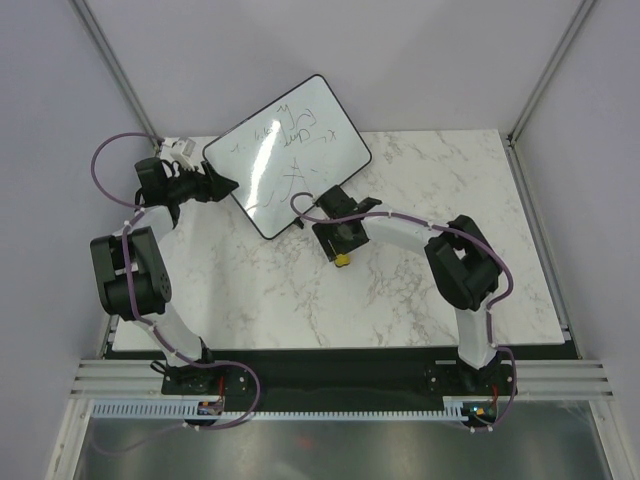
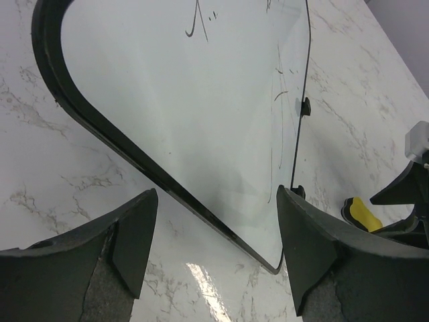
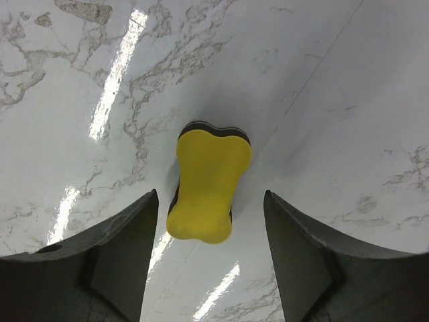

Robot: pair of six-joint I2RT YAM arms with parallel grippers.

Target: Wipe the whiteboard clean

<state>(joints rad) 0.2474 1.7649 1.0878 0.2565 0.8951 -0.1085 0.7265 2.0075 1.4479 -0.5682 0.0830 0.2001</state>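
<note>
Upper centre of the top view: whiteboard (image 1: 290, 150), scribbled in black, at the upper left of the desk (image 1: 420, 290). Left tool (image 2: 216, 201): wide open, empty, board's rounded corner seen between its fingers. Right tool (image 3: 210, 201): wide open, empty, above yellow eraser (image 3: 208, 188) lying on desk.

Far-left corner is pretty much taken: the whiteboard (image 1: 290, 150) sits skewed there and pokes out past the far edge. The left gripper (image 2: 217, 190) is at its left side, jaws spread, with the board's black rim running just ahead of the gap. Near the middle of the table (image 1: 450, 290) there's a yellow eraser (image 3: 208, 181), just off the board's near corner. The right gripper (image 3: 210, 192) is over it, fingers wide, marble showing on both flanks. The right arm (image 1: 400, 232) slants in from the near-right edge. Far-right corner and the near-left stretch are bare marble.
</note>
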